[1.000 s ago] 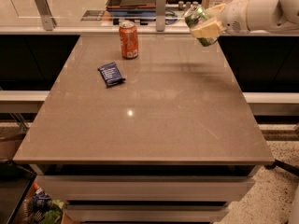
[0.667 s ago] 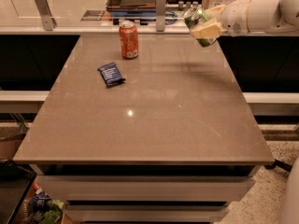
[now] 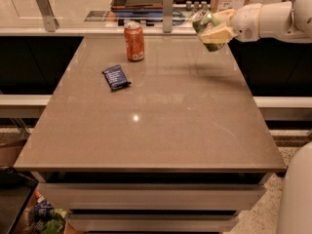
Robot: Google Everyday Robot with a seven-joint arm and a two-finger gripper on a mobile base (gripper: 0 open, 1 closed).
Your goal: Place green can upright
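Observation:
The green can (image 3: 205, 24) is held tilted in the air above the table's far right corner, its silver end pointing up and left. My gripper (image 3: 216, 27) reaches in from the right on a white arm and is shut on the can, its cream fingers (image 3: 219, 33) clamping the can's body. The can is well above the tabletop (image 3: 161, 116) and touches nothing else. Much of its label is hidden by the fingers.
An orange-red can (image 3: 134, 41) stands upright at the far middle of the table. A dark blue snack packet (image 3: 116, 77) lies flat in front of it to the left. A counter with a tray and metal posts runs behind the table.
The gripper and green can have barely shifted, holding about the same spot above the far right corner. Nothing on the table has moved.

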